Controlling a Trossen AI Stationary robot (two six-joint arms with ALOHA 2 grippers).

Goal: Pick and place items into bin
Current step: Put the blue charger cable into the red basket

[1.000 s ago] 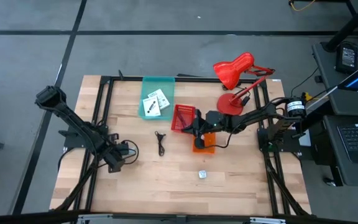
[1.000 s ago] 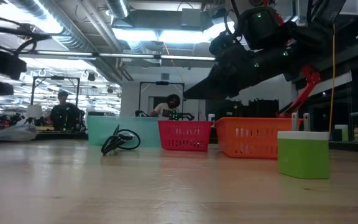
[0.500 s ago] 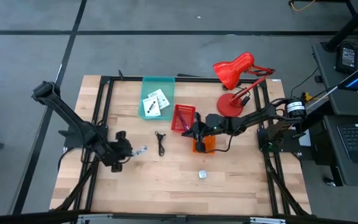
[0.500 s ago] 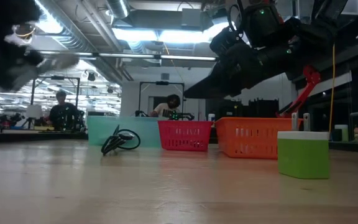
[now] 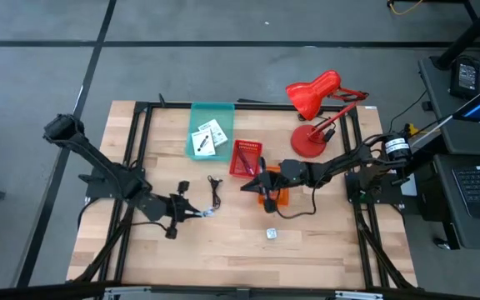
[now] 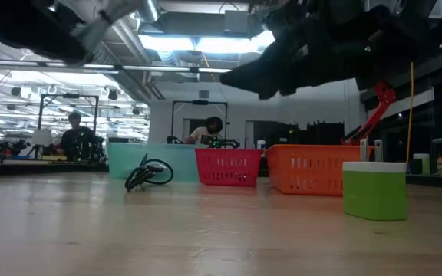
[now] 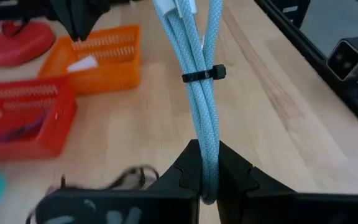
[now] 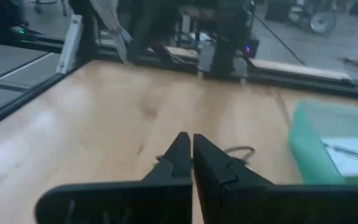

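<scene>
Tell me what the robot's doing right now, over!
Left gripper shut on light blue cable, lifted over table. Right gripper shut, empty, near orange basket. Black cable on table between them. Nothing blocking.

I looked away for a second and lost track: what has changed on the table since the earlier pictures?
The left gripper, shut on the light blue cable, has carried it from the table's left side toward the middle. The right gripper, shut and empty, has moved only a little, staying near the orange bin. The black cable, the bins, the cards and the red lamp stayed put.
</scene>
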